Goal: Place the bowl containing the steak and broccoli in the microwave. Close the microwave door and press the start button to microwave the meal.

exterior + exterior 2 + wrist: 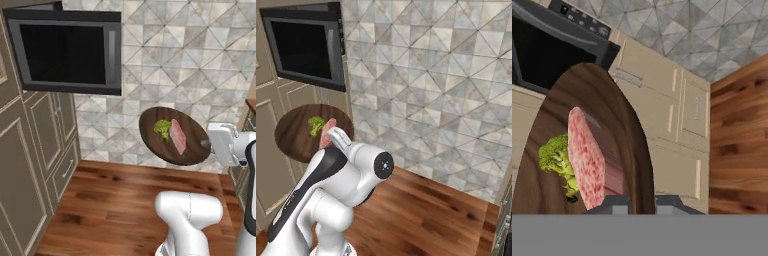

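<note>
Bowl [172, 136] with steak [178, 136] and broccoli [162, 128] pinched at its rim by pincer [641, 204], mid-air; carrying step; microwave [67, 52] up-left of pincer; next, probably lift and slide in level.

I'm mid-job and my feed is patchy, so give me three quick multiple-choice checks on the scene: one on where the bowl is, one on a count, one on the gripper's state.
1. Where is the bowl?
A. on the floor
B. held up in the air, below and to the right of the microwave
C. inside the microwave

2. How many pieces of food lie in the bowl?
A. one
B. two
C. four

3. What is the gripper doing?
A. hanging open, apart from everything
B. closed on the bowl's rim
C. pressing a button

Answers:
1 B: the left base view shows the bowl clear of the wooden floor.
2 B: steak and broccoli.
3 B: in the hand view the fingertips meet the rim.
</note>
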You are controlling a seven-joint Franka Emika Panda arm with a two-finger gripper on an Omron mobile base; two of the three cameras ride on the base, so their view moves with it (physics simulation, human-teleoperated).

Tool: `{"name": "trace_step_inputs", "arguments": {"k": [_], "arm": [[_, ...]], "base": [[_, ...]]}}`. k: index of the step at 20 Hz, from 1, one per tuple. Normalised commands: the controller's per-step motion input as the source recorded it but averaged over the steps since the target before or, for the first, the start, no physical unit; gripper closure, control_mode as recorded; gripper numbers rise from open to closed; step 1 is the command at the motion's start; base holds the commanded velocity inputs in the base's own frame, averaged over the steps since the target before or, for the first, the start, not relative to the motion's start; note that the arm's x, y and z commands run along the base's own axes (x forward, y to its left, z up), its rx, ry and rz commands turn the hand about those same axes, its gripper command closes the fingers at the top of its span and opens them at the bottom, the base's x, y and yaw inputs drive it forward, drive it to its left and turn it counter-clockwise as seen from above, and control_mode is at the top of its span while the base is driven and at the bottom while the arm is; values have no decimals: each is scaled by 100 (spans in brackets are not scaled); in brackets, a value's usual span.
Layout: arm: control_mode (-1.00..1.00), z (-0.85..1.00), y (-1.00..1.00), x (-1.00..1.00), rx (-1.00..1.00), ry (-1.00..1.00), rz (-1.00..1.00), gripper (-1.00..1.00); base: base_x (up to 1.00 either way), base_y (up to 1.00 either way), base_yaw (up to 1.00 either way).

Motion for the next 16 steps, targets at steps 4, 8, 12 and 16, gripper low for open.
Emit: {"name": "trace_step_inputs", "arguments": {"k": [4,8,12,16], "arm": [[100,0,0,0,0,0,0,100],[100,0,0,0,0,0,0,100],[100,0,0,0,0,0,0,100],[100,0,0,0,0,0,0,100]], "base": [[66,-45,-11],[63,-49,-2],[61,-56,0],[50,-49,0]]}}
